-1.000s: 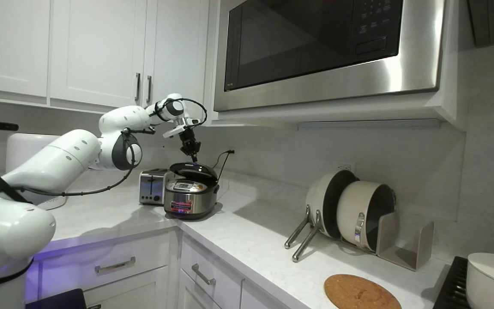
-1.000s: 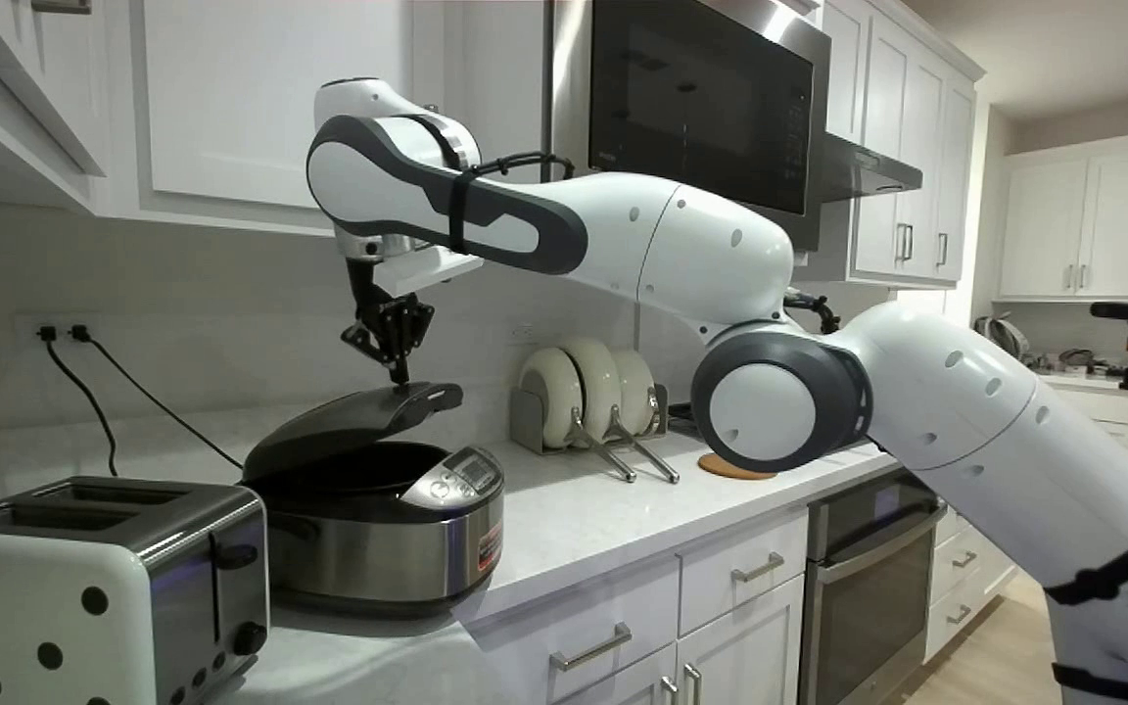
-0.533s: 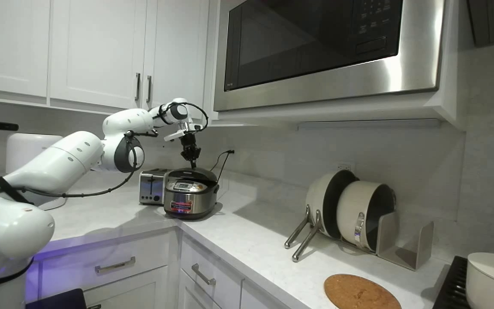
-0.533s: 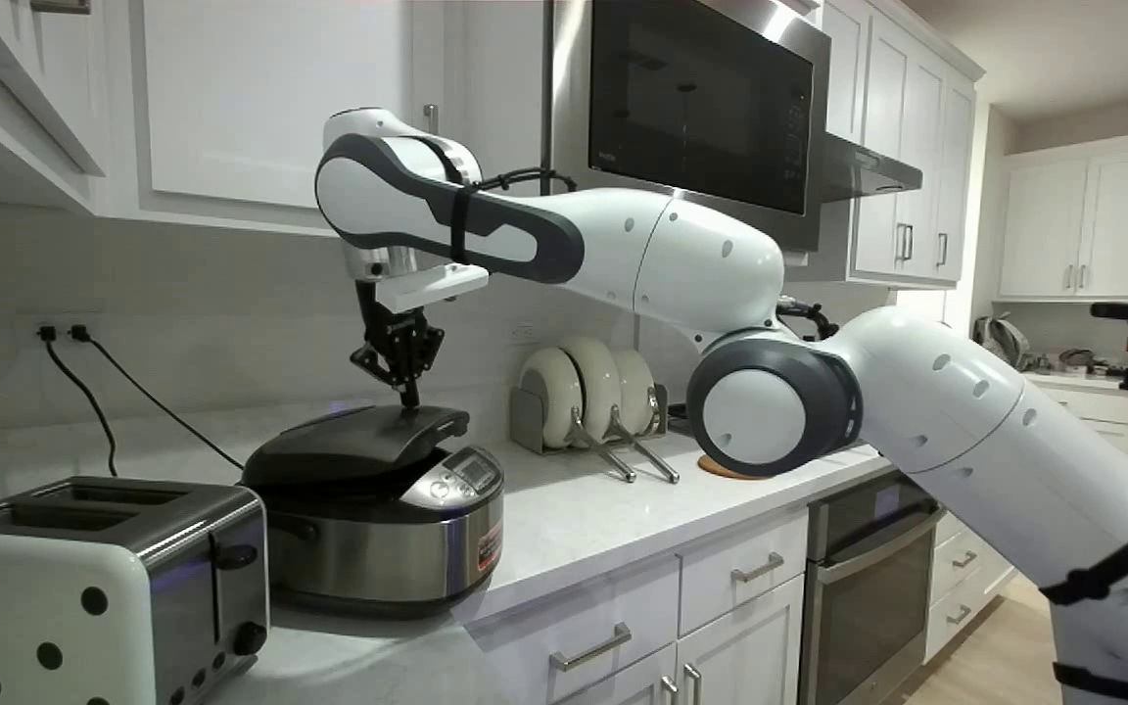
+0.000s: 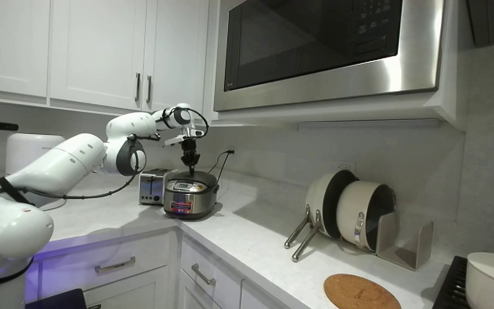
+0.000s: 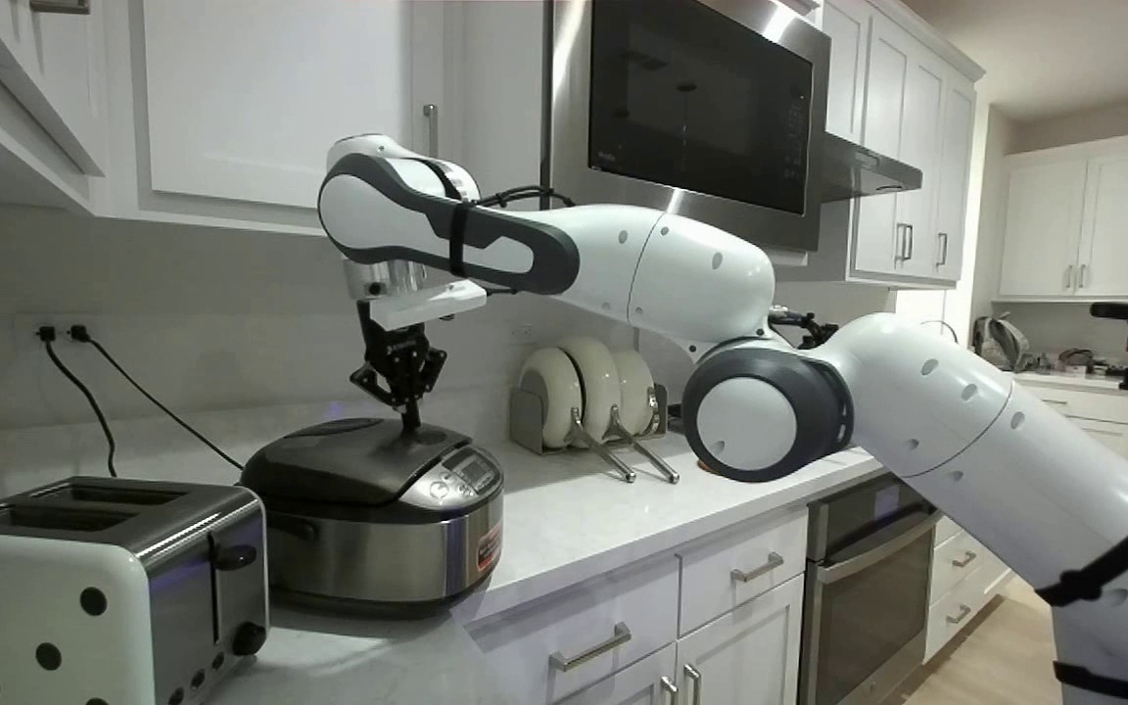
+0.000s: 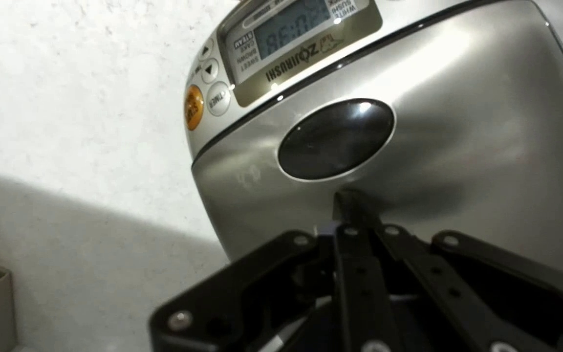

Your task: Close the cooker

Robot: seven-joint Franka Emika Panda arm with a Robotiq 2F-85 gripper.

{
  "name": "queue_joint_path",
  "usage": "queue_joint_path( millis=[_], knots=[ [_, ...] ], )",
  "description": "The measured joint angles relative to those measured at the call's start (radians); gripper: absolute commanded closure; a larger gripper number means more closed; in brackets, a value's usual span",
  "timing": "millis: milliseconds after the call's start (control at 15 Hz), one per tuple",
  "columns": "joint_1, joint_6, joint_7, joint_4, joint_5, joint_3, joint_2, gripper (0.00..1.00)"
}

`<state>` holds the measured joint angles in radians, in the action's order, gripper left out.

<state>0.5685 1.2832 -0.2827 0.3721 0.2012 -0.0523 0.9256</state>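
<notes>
The cooker [image 5: 189,205] stands at the counter corner, with a silver-steel body and a control panel on its front; it also shows in an exterior view [image 6: 378,558]. Its lid [image 6: 329,458] lies down level on the body, and no gap shows at the front. The lid's inner side is hidden. In the wrist view the lid [image 7: 487,156] fills much of the picture, with a dark oval button [image 7: 337,139] on it. My gripper [image 6: 411,423] points straight down, shut and empty; its fingertips [image 7: 350,203] touch the lid's top just behind the button.
A toaster [image 6: 182,578] stands close beside the cooker. Power cords [image 6: 158,401] run from the wall outlet behind it. Pans in a rack [image 5: 360,210] and a cork mat [image 5: 360,292] are further along the counter. A microwave [image 5: 315,51] hangs above.
My gripper has moved down onto the lid, and the lid has swung down with it from half raised to level on the body. The cooker's body has not moved.
</notes>
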Motion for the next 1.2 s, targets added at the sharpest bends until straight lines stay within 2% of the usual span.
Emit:
queue_joint_path(
  millis=[867, 1200],
  knots=[
    [0.0, 0.001, -0.005, -0.001, 0.0, 0.004, 0.002, 1.0],
    [-0.001, -0.002, -0.061, -0.001, -0.007, 0.004, 0.006, 1.0]
  ],
)
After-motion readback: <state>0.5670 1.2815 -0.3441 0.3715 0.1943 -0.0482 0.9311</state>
